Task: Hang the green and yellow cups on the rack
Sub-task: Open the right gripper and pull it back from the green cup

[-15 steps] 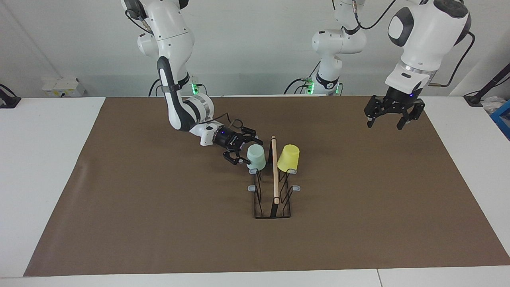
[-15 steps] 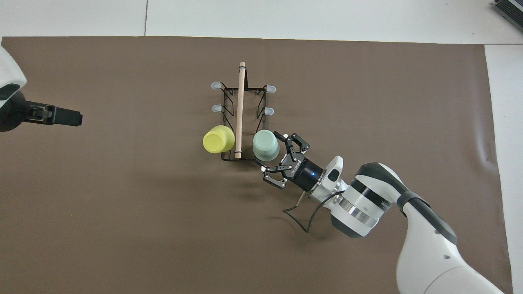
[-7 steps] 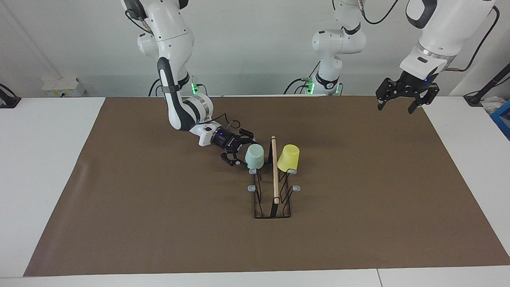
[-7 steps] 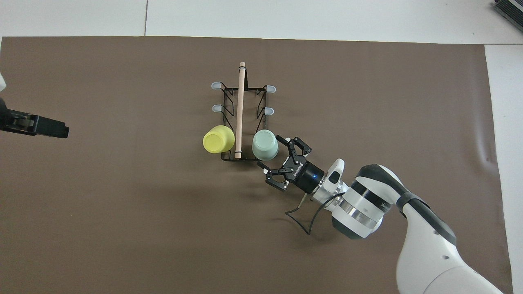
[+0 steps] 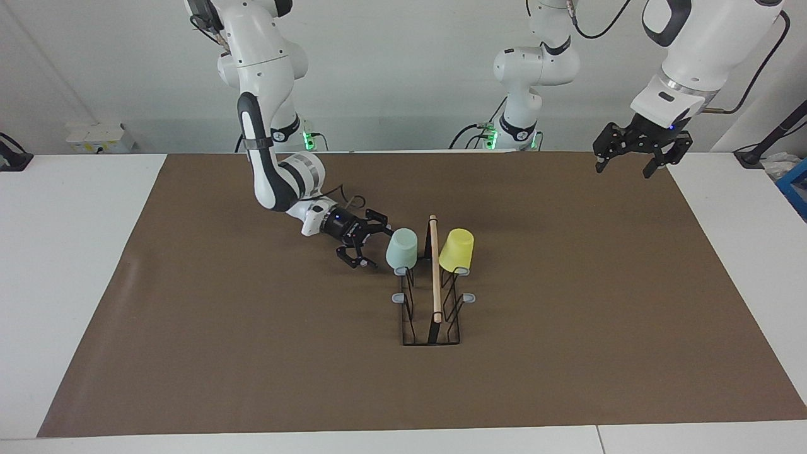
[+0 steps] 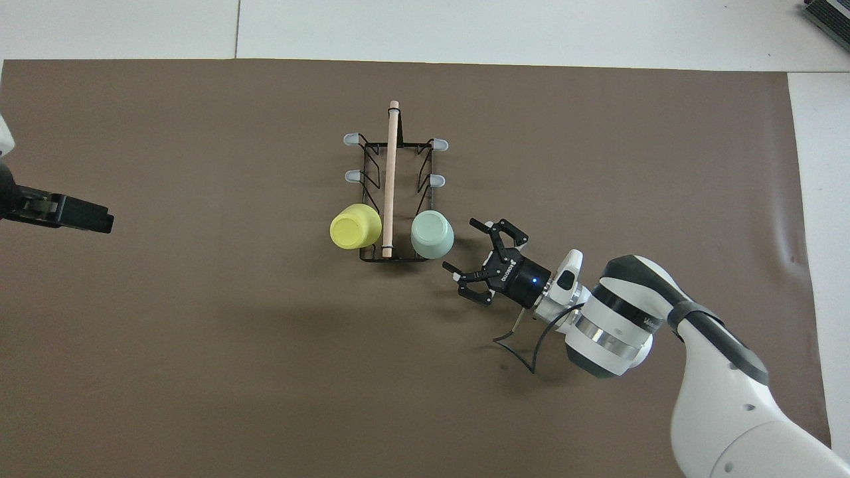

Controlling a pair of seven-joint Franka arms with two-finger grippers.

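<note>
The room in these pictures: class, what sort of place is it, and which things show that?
Most likely a robotics lab: two white robot arms mounted at a white table, a brown mat as a work surface, and a lone cup rack set for practice.

Green cup (image 5: 402, 248) and yellow cup (image 5: 456, 250) on rack (image 5: 432, 315)

Robotics lab/test cell. Two white Franka arms (image 5: 271, 107) on pedestals w/ green status LEDs, bare grey wall, loose cabling at top of the facing view. White bench (image 5: 69, 265) covered by brown mat (image 5: 567, 315); wall socket box (image 5: 94, 135) at upper left.
</note>
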